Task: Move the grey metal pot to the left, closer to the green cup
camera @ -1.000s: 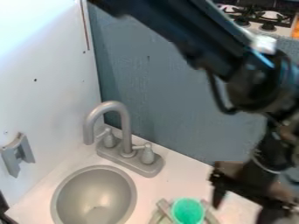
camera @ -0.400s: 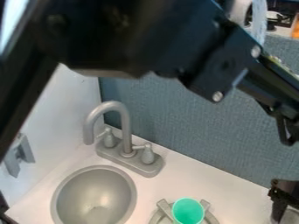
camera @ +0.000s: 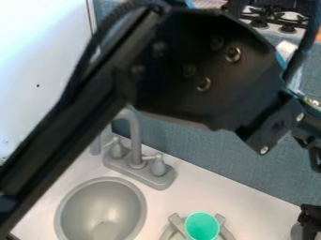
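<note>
The arm (camera: 207,70) has dropped across the faucet (camera: 136,152). Positioning seems in hand: the end effector (camera: 308,219), its grip impossible to tell, is lower right beside a grey object (camera: 296,230), calling for careful alignment clear of the cup (camera: 202,226).

We see the arm (camera: 309,219) and a gray object (camera: 296,231) cut off at right. The arm (camera: 207,70) partly hides the faucet (camera: 136,145).
</note>
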You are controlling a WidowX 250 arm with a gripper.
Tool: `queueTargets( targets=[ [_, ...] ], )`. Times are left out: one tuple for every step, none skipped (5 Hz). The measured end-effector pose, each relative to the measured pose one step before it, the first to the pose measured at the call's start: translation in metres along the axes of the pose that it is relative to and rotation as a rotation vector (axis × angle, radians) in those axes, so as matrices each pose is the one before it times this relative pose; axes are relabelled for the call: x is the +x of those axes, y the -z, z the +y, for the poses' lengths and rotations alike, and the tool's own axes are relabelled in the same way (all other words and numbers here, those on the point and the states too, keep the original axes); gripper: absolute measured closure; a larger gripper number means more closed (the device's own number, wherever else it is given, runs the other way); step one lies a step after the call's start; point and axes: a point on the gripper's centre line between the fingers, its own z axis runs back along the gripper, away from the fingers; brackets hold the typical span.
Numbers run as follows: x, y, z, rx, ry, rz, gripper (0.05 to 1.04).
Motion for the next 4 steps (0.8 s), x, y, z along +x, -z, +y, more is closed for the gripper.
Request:
queueTargets(
  targets=[
    [0.01627, 0.01502, 0.00333, 0.0121, -0.0244, 0.0224, 0.073],
    [0.00686, 0.00663, 0.00006, 0.0162, -0.0097, 0.0294, 0.073],
    [0.00835, 0.00334, 0.01031, 0.0175, -0.0205, 0.0176, 0.073],
    [0.00297, 0.00035, 0.00372, 0.0449, -0.012, 0.0361, 0.073]
  ],
)
